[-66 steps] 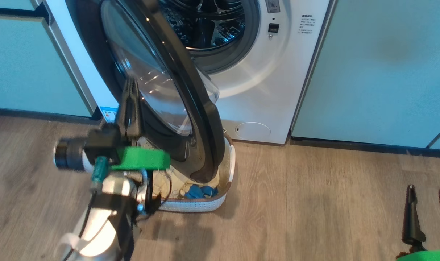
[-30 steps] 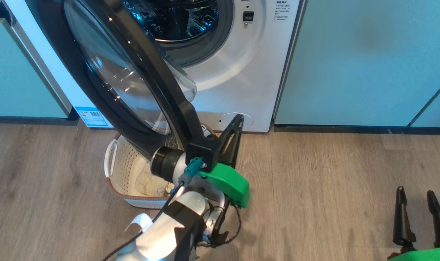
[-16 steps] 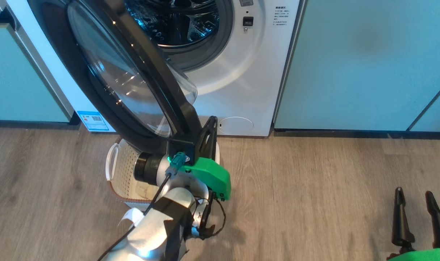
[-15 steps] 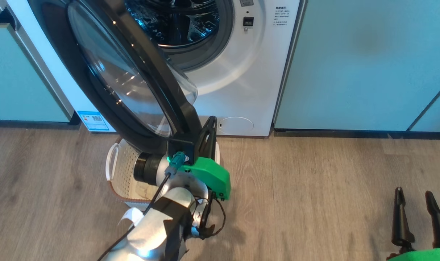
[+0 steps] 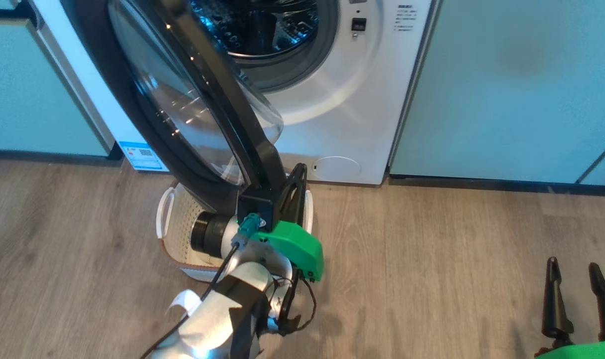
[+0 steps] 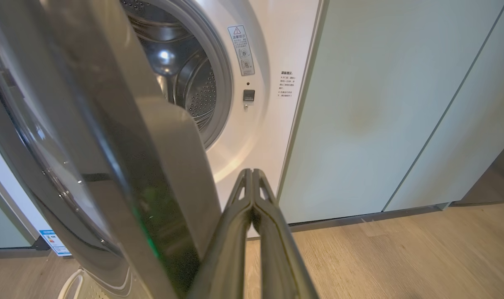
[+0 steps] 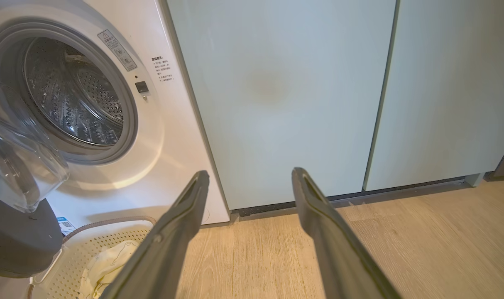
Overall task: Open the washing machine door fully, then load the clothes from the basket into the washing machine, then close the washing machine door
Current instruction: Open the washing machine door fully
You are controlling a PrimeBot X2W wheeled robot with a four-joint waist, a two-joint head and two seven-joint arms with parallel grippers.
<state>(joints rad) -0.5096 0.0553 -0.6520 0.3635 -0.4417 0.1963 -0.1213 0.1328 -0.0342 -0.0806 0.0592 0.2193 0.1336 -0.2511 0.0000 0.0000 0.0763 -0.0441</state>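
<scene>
The washing machine (image 5: 342,114) stands with its steel drum (image 6: 189,83) showing. The washing machine door (image 5: 223,99), a black ring around a clear glass bowl, juts out partly swung, over the basket (image 5: 165,219). My left gripper (image 5: 300,170) is shut and empty; its tips rise at the right of the door's lower edge, and I cannot tell whether they touch it. In the left wrist view the shut left gripper (image 6: 252,172) sits just right of the door (image 6: 123,174). My right gripper (image 5: 573,264) is open and empty, low at the right. In the right wrist view, pale yellow clothes (image 7: 106,261) lie in the basket (image 7: 111,222) beyond the right gripper (image 7: 250,172).
Pale green cabinets (image 5: 507,89) flank the machine on the right, and another cabinet (image 5: 33,89) on the left. Wooden floor (image 5: 432,274) stretches between my two arms. A blue label (image 5: 140,154) is stuck low on the machine's left.
My left gripper has come from the door's outer left face round to its lower right edge. The door stands at much the same angle. The head camera has shifted a little.
</scene>
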